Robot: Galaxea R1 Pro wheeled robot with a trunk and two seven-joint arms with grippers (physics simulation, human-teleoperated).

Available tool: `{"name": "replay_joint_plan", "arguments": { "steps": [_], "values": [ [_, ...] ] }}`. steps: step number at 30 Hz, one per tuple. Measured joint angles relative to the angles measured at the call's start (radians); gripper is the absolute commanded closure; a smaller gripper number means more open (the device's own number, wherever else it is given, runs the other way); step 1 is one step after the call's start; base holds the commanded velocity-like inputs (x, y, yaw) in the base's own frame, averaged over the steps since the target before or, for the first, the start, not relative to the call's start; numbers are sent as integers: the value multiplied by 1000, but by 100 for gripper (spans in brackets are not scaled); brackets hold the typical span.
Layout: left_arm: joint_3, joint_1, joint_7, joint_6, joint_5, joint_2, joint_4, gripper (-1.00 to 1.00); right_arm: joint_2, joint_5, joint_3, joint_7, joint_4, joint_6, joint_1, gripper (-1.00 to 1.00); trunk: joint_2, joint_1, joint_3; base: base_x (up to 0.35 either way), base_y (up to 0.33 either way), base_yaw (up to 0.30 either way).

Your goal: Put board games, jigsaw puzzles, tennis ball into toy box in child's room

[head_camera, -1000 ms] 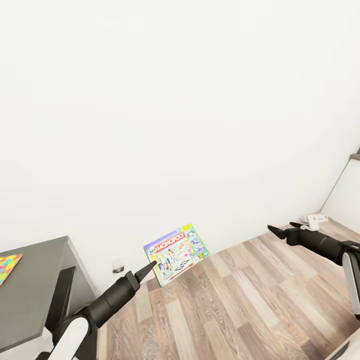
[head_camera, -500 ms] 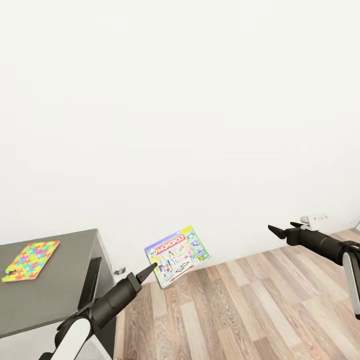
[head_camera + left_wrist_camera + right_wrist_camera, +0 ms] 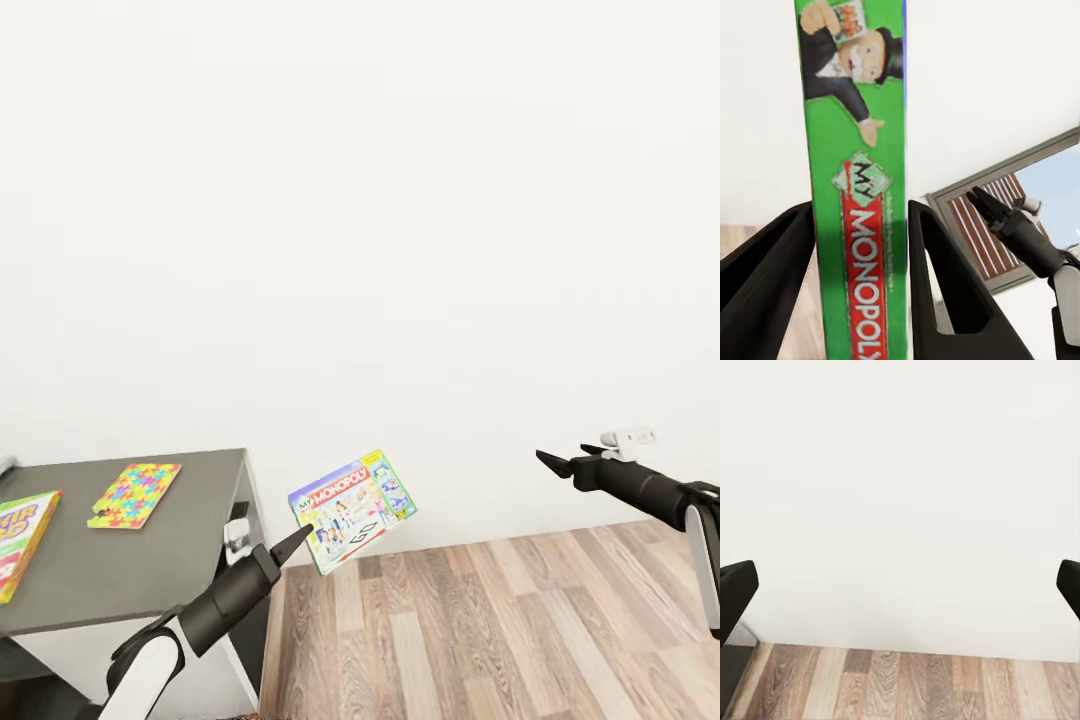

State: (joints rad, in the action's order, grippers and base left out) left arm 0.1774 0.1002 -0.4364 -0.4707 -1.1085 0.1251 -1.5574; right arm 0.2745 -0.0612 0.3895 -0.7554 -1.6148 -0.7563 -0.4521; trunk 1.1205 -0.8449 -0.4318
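Observation:
My left gripper [image 3: 300,534] is shut on a My Monopoly board game [image 3: 352,509], holding it in the air, tilted, in front of the white wall. In the left wrist view the box's green edge [image 3: 859,225] stands clamped between the two black fingers [image 3: 765,285]. A grey table [image 3: 190,540] stands at the left with a bright jigsaw puzzle [image 3: 135,493] lying flat on it. A second colourful flat box [image 3: 20,540] lies at the picture's left edge. My right gripper [image 3: 560,457] hangs open and empty at the right; its fingertips [image 3: 736,589] stand far apart.
A bare white wall takes up most of the head view. Wood-plank floor [image 3: 480,630] stretches to the right of the table. The small white camera on my left wrist shows by the table's right edge. A window [image 3: 982,217] appears behind the right arm [image 3: 1020,234].
The camera has swung left: the table has slid further into the picture, bringing the whole puzzle and a second box into view. Both arms and the held game keep their pose.

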Motion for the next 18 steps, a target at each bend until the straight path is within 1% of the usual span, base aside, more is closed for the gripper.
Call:
{"name": "replay_joint_plan", "arguments": {
  "steps": [18],
  "values": [
    [-2, 0, -2, -2, -3, 3, -6, 100, 0, 0, 0, 0, 0, 0, 0, -100, -126, 69, 56, 0, 0, 293]
  ]
}}
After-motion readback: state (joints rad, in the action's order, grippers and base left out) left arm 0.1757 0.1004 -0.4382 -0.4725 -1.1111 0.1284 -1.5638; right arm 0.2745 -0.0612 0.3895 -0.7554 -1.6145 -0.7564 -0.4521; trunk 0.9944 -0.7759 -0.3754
